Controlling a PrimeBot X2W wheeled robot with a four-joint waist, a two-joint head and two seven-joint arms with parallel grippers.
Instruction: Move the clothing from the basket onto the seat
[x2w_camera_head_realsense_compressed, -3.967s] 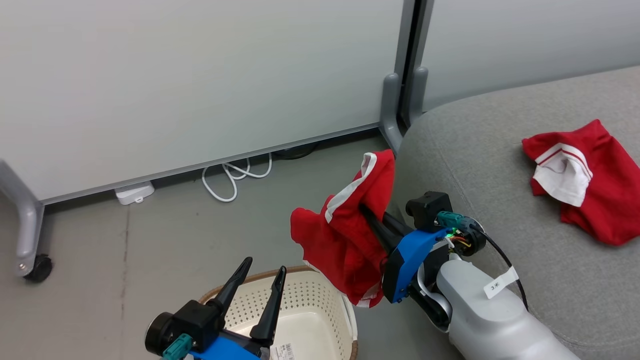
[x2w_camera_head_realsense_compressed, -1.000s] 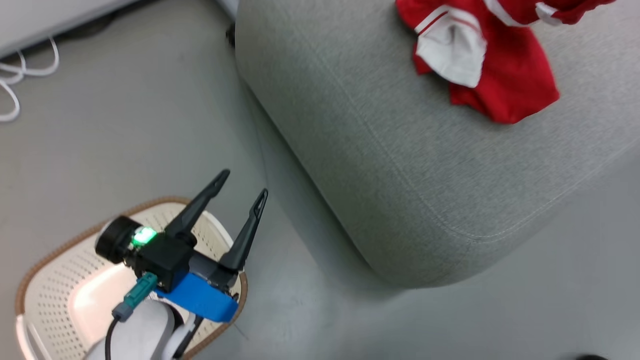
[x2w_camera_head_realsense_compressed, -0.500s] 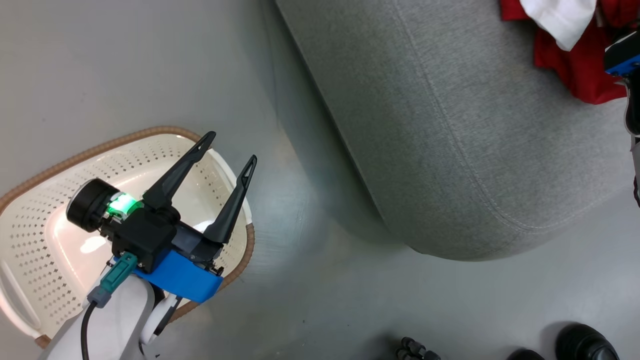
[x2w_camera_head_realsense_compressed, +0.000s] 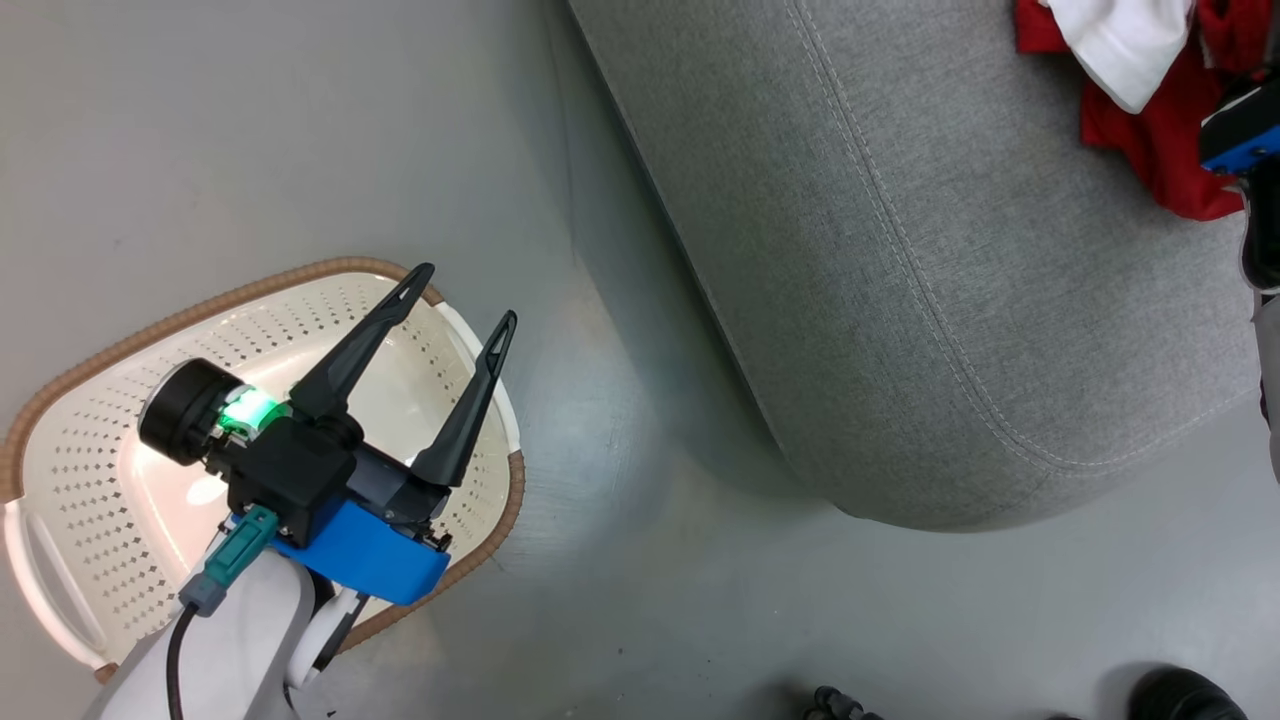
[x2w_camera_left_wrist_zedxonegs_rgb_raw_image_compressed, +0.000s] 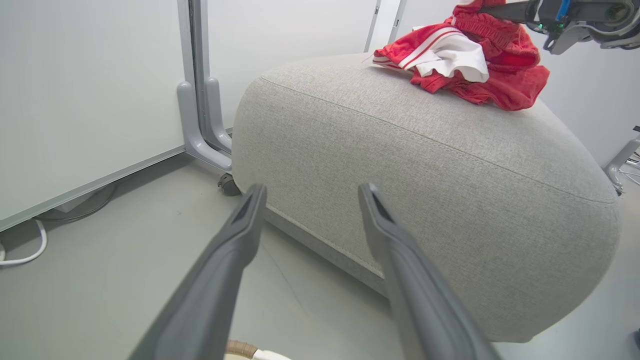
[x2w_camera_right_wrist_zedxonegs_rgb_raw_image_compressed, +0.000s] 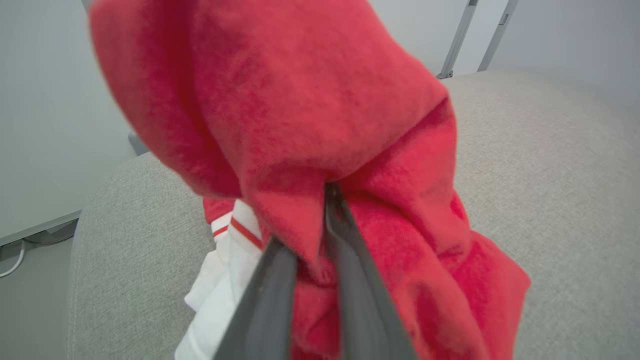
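My right gripper (x2w_camera_right_wrist_zedxonegs_rgb_raw_image_compressed: 327, 195) is shut on a red garment (x2w_camera_right_wrist_zedxonegs_rgb_raw_image_compressed: 310, 100), which hangs bunched over its fingers above the light grey seat (x2w_camera_right_wrist_zedxonegs_rgb_raw_image_compressed: 525, 150). Under it on the seat lies the other red garment with its white panel (x2w_camera_right_wrist_zedxonegs_rgb_raw_image_compressed: 225, 270). From the left wrist, both garments (x2w_camera_left_wrist_zedxonegs_rgb_raw_image_compressed: 465, 65) sit together on top of the seat (x2w_camera_left_wrist_zedxonegs_rgb_raw_image_compressed: 425, 175), with the right gripper (x2w_camera_left_wrist_zedxonegs_rgb_raw_image_compressed: 482, 6) at them. My left gripper (x2w_camera_head_realsense_compressed: 466, 292) stands open over the cream basket (x2w_camera_head_realsense_compressed: 200, 305), whose visible inside is bare plastic. The clothing (x2w_camera_head_realsense_compressed: 1150, 150) shows at the head view's top right corner.
Grey floor lies between the basket and the seat (x2w_camera_head_realsense_compressed: 900, 250). A dark shoe (x2w_camera_head_realsense_compressed: 1190, 695) is at the bottom right. Beyond the seat, a grey panel leg (x2w_camera_left_wrist_zedxonegs_rgb_raw_image_compressed: 200, 120) stands against a pale wall, with a white cable (x2w_camera_left_wrist_zedxonegs_rgb_raw_image_compressed: 25, 255) on the floor.
The head camera has swung down and right. The right gripper has carried the red garment from beside the basket to above the seat, over the other garment. The left gripper stays open.
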